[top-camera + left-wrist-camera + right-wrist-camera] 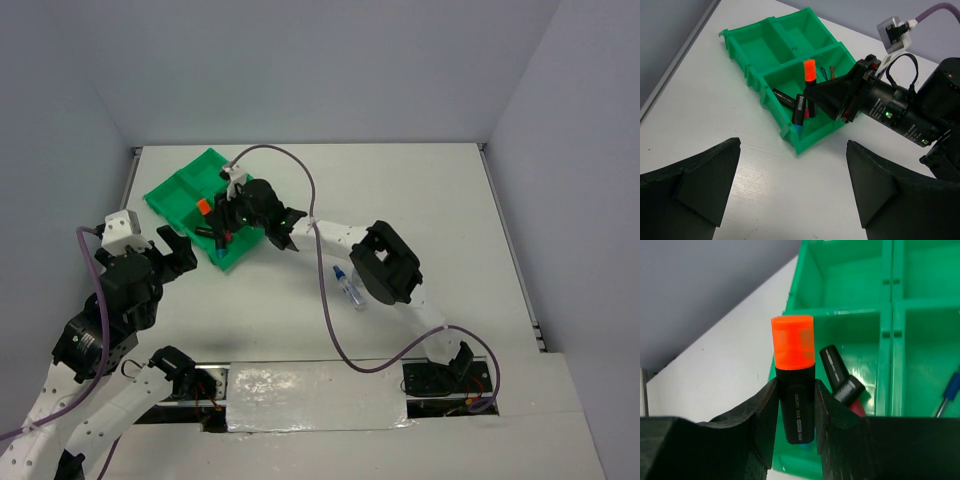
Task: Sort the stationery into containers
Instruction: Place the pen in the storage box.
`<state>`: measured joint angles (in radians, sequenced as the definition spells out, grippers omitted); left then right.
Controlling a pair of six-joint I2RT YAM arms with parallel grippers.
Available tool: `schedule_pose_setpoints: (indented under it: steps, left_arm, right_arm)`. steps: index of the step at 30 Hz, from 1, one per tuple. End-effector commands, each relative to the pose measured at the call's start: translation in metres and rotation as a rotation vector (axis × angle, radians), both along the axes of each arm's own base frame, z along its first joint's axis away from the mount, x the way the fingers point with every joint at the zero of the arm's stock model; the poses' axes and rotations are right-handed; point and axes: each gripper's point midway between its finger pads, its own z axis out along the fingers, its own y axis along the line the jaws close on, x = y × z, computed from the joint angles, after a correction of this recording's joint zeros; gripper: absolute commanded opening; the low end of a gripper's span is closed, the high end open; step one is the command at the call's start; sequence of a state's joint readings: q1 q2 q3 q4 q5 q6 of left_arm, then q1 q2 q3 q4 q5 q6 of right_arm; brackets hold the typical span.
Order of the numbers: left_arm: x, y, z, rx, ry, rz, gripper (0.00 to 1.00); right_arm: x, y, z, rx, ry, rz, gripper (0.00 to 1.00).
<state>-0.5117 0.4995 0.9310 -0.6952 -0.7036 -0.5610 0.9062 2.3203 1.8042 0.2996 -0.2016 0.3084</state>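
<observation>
Right gripper pinching orange-capped highlighter, upright, over green tray, upper left of overhead frame. Left gripper spread wide, lower left. Blue-capped tube lying on bench, centre.

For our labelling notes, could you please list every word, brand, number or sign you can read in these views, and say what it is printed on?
No text is legible in any view.
orange highlighter: small white print and a green mark on its black barrel, too blurred to read.
black highlighter in the green tray: pale printed band, too small to read.
right arm's wrist: white lettering, too small to read.
</observation>
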Motion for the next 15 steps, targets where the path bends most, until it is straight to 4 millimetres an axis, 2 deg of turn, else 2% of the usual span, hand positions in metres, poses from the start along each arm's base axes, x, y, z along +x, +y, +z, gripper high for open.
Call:
schedule_pose_setpoints:
  steps: [1, 2, 4, 5, 9, 11, 12, 13, 14, 15]
  left_arm:
    - [0.001, 0.0, 0.008, -0.026, -0.034, 0.008, 0.99]
    - [0.002, 0.0, 0.007, -0.026, -0.031, 0.008, 0.99]
    - [0.002, 0.0, 0.006, -0.022, -0.029, 0.009, 0.99]
    - [0.001, 0.001, 0.007, -0.022, -0.03, 0.011, 0.99]
    - [0.0, 0.002, 0.007, -0.026, -0.036, 0.017, 0.99]
    - [0.0, 0.003, 0.008, -0.027, -0.036, 0.019, 0.99]
    - [0.001, 0.003, 0.007, -0.027, -0.033, 0.023, 0.99]
    - [0.001, 0.002, 0.006, -0.026, -0.03, 0.023, 0.99]
    - [0.002, 0.002, 0.006, -0.026, -0.027, 0.022, 0.99]
    - [0.003, 0.0, 0.005, -0.028, -0.022, 0.015, 0.99]
  right_arm:
    - [0.003, 0.017, 0.048, 0.073, -0.08, 0.004, 0.32]
    - [0.003, 0.017, 0.049, 0.073, -0.087, 0.008, 0.48]
    - [0.002, 0.016, 0.058, 0.078, -0.099, 0.0, 0.99]
    - [0.002, 0.015, 0.062, 0.079, -0.106, 0.004, 1.0]
    - [-0.003, 0.003, 0.101, 0.095, -0.164, -0.009, 1.0]
    - [-0.002, -0.004, 0.111, 0.083, -0.188, -0.024, 1.0]
    - [-0.003, -0.01, 0.11, 0.066, -0.192, -0.037, 1.0]
    - [-0.006, -0.021, 0.136, 0.083, -0.226, -0.059, 1.0]
    - [-0.001, -0.035, 0.146, 0.09, -0.249, -0.124, 1.0]
    - [-0.002, -0.052, 0.122, 0.032, -0.239, -0.159, 1.0]
